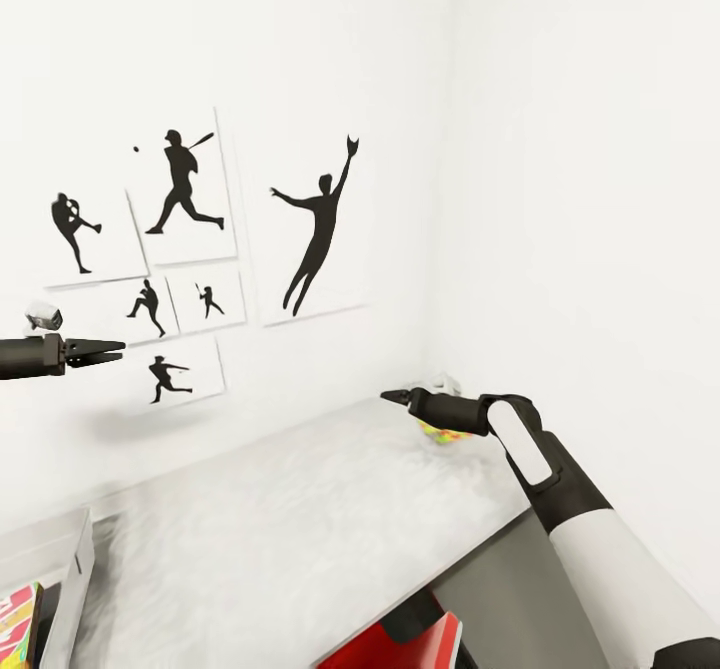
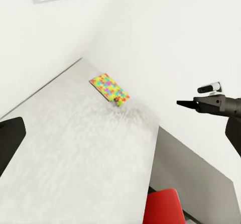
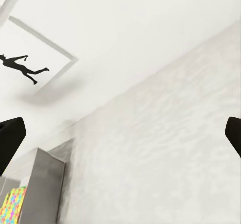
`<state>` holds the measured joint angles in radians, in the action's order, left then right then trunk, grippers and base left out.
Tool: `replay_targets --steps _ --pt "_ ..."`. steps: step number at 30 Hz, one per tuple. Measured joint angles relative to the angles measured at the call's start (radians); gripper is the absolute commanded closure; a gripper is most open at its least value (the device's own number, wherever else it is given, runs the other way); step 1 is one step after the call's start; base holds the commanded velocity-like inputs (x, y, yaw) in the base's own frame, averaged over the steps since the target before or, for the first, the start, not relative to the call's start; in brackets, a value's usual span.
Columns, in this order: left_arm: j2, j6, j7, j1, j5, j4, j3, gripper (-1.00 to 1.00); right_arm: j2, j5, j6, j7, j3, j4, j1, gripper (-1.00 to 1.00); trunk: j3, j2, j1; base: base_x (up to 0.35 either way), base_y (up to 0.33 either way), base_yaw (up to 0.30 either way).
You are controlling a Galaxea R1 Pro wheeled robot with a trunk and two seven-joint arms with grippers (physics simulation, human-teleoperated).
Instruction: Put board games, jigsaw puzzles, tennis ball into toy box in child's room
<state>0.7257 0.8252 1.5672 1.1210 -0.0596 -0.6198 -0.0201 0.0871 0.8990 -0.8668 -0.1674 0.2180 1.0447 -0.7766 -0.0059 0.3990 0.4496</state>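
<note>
One puzzle (image 2: 109,88) left in the worktop's (image 1: 300,529) far corner. It sits just under the right end effector (image 1: 393,396), fingers together, long axis toward 10 o'clock. Left end effector (image 1: 112,349), also closed, is way off.

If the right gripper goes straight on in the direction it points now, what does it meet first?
The right gripper points along above the table toward the left. Its wrist view looks over the bare tabletop to the toy box at the far end, so probably the toy box first, though depth is unclear.
</note>
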Motion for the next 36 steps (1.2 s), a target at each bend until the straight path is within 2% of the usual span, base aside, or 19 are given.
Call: replay_targets --steps 19,24,26,27,32,33,36 --pt "-0.005 -0.003 -0.002 -0.006 0.0 0.0 0.0 -1.0 0.008 -0.002 -0.003 -0.001 0.0 -0.003 0.002 -1.0 -0.005 0.0 0.0 0.0 0.0 0.0" --pt "-0.01 -0.003 -0.002 -0.009 0.0 0.001 0.001 -1.0 0.011 -0.001 -0.045 0.027 -0.002 -0.006 -0.011 -1.0 -0.005 0.0 0.0 0.0 0.0 0.0" --pt "-0.012 -0.002 0.0 -0.009 0.0 0.001 0.001 -1.0 0.006 -0.007 -0.083 0.09 -0.003 -0.009 -0.042 -1.0 -0.005 0.0 0.0 0.0 0.0 0.0" --pt "-0.012 -0.002 0.0 -0.009 -0.001 0.001 0.0 -1.0 0.003 -0.016 -0.108 0.146 -0.004 -0.012 -0.067 -1.0 -0.005 0.0 0.0 0.0 0.0 0.0" --pt "-0.012 0.001 0.0 -0.009 -0.001 0.001 -0.001 -1.0 -0.01 -0.025 -0.155 0.342 -0.006 -0.017 -0.155 -1.0 -0.005 0.0 0.0 0.0 0.0 0.0" --pt "-0.013 0.001 0.0 -0.009 0.0 0.001 -0.001 -1.0 -0.022 -0.022 -0.162 0.399 -0.005 -0.021 -0.187 -1.0 -0.005 0.0 0.0 0.0 0.0 0.0" --pt "-0.013 0.001 0.0 -0.009 0.001 0.001 -0.001 -1.0 -0.059 -0.023 -0.169 0.494 -0.005 -0.073 -0.261 -1.0 -0.005 0.0 0.0 0.0 0.0 0.0"
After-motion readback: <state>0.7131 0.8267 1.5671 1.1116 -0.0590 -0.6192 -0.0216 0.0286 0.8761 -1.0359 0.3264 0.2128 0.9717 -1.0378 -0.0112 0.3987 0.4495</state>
